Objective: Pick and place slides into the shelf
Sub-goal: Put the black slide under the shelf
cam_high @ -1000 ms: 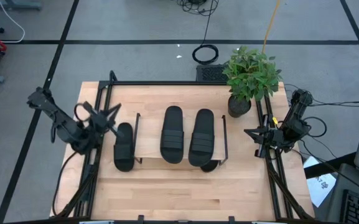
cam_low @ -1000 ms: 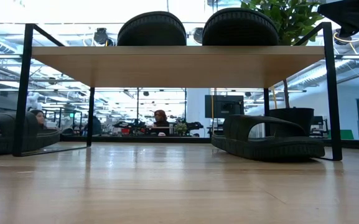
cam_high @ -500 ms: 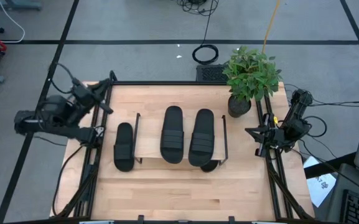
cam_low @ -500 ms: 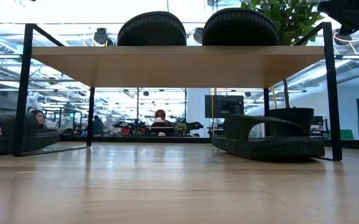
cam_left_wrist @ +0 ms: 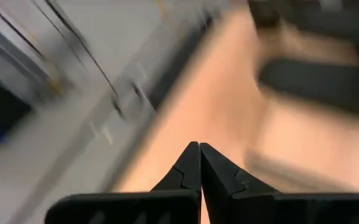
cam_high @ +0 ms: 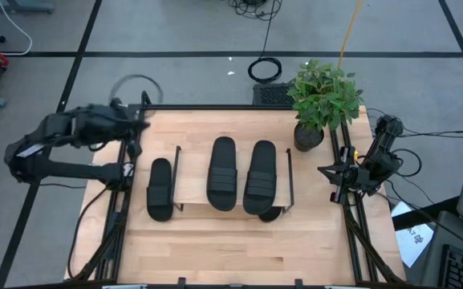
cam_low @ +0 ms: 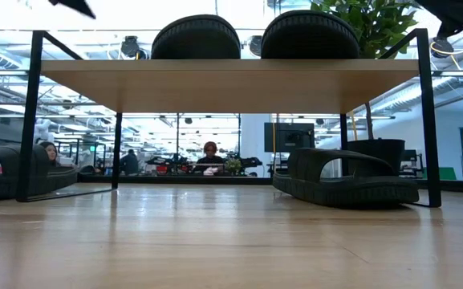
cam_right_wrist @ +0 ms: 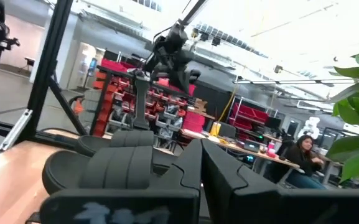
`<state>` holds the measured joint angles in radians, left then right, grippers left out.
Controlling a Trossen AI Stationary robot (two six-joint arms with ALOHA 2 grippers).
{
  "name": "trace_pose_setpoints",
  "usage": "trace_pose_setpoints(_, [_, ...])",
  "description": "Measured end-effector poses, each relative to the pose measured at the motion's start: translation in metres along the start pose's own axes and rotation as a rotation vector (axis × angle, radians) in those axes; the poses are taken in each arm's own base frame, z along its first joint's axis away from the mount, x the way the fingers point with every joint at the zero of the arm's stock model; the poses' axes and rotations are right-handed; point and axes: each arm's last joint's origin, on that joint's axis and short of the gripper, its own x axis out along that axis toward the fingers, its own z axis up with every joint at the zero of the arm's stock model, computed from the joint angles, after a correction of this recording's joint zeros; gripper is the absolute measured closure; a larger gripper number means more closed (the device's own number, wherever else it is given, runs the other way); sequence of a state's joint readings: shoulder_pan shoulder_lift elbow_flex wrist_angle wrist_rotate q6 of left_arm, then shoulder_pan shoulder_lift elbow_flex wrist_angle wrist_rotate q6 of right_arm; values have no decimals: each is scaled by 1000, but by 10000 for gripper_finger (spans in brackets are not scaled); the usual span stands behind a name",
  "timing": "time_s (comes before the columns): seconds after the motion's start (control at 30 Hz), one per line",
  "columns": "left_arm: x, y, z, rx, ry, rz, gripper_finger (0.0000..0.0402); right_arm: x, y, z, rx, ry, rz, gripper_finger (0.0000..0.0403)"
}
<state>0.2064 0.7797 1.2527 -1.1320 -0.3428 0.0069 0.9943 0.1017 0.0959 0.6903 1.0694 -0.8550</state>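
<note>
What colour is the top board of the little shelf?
Light wood on the shelf, clearest in the high view.

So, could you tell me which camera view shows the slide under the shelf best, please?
The low view: the slide lies in full side profile on the table beneath the shelf board. The high view shows only its tip past the board's edge. The wrist views don't show it clearly.

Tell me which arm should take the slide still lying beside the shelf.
Left. The left gripper, shut and empty, hangs near the table's left rear corner, close to that slide. The right gripper waits shut beyond the shelf.
</note>
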Motion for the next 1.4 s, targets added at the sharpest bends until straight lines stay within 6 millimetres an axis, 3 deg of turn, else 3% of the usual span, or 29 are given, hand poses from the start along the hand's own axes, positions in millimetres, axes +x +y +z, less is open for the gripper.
trace_pose_setpoints(0.23, [26,-2,-21,28,576,-147,400,0,0,0,-3,0,0,403])
trace_pose_setpoints(0.4, [53,-8,-32,97,695,-259,401,0,0,0,2,0,0,403])
trace_pose_setpoints(0.6, [77,-8,-45,119,825,-259,377,0,0,0,6,-1,0,403])
trace_pose_setpoints(0.8, [85,-2,-57,-28,885,-318,314,0,0,0,6,-1,0,403])
trace_pose_setpoints(1.23, [108,-4,-91,-282,979,-461,131,0,0,0,7,-1,0,403])
trace_pose_setpoints(1.4, [116,-8,-97,-336,1019,-531,90,0,0,0,7,-1,0,403])
